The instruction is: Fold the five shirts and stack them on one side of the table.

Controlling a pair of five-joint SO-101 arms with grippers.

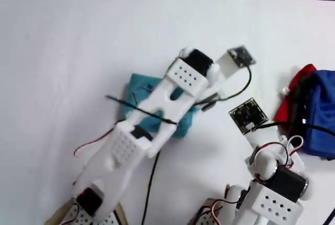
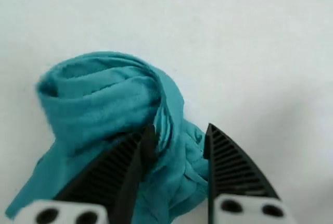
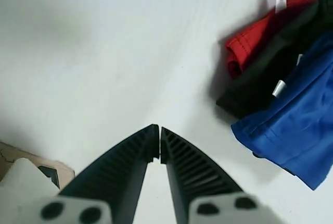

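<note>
Teal shirt (image 2: 104, 99) sits bunched near the table's middle, a fold between the open jaws of the left claw (image 2: 179, 130), and the stack (image 1: 319, 115) lies toward the right edge.

Your white table (image 1: 63, 52) carries a bunched teal shirt (image 2: 99, 99) near its middle. Well apart, at one side edge, you have a red shirt (image 3: 255, 41), black shirt (image 3: 265, 78) and blue shirt (image 3: 291, 125) piled together.

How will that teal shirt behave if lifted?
Probably floppy: the teal shirt lies bunched in soft folds, so it would likely droop from the left pincer. Likely light, being thin cloth. Pushed, it should crumple, not roll.
</note>
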